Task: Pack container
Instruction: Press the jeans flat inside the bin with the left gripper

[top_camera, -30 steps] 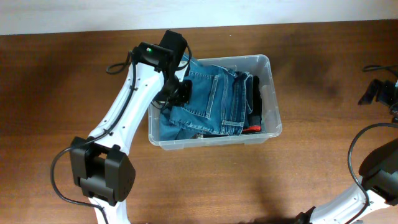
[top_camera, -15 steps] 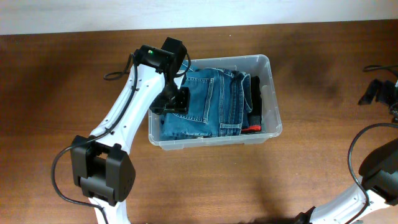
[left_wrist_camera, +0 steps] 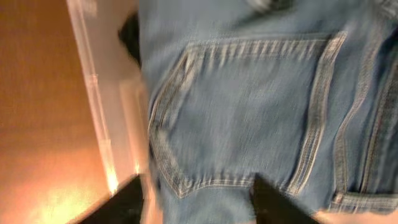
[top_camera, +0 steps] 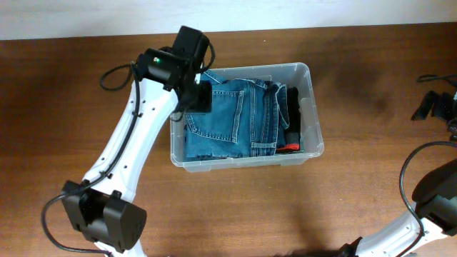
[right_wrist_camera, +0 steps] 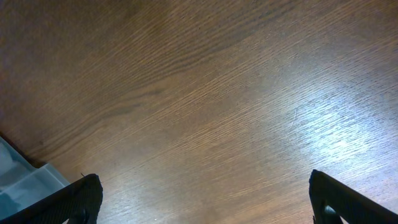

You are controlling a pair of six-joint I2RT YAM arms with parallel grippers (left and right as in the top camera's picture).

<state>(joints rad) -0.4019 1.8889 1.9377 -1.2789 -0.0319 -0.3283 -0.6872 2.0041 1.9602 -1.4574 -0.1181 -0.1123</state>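
The container point(top_camera: 315, 107), a clear plastic bin, stands mid-table and holds folded blue jeans point(top_camera: 235, 118) that fill most of it. A black garment point(top_camera: 293, 114) with a red bit is tucked along its right side. My left gripper point(top_camera: 196, 96) hovers over the bin's left end, above the jeans' back pocket point(left_wrist_camera: 249, 106). In the left wrist view its dark fingertips point(left_wrist_camera: 124, 202) stand apart, the left gripper point(left_wrist_camera: 199, 205) open with denim lying below it, and the bin's wall point(left_wrist_camera: 93, 112) runs to the left. My right gripper point(right_wrist_camera: 202, 199) is wide open over bare wood, at the far right edge point(top_camera: 435, 106).
The brown wooden table point(right_wrist_camera: 199, 93) surrounds the bin on all sides. A black cable point(top_camera: 118, 75) loops off the left arm near the bin's back left corner. A corner of the bin point(right_wrist_camera: 25, 180) shows at the lower left of the right wrist view.
My left gripper opened off the jeans and drew back up and left toward the bin's rim. The jeans now lie flatter in the bin. The right arm has not moved.
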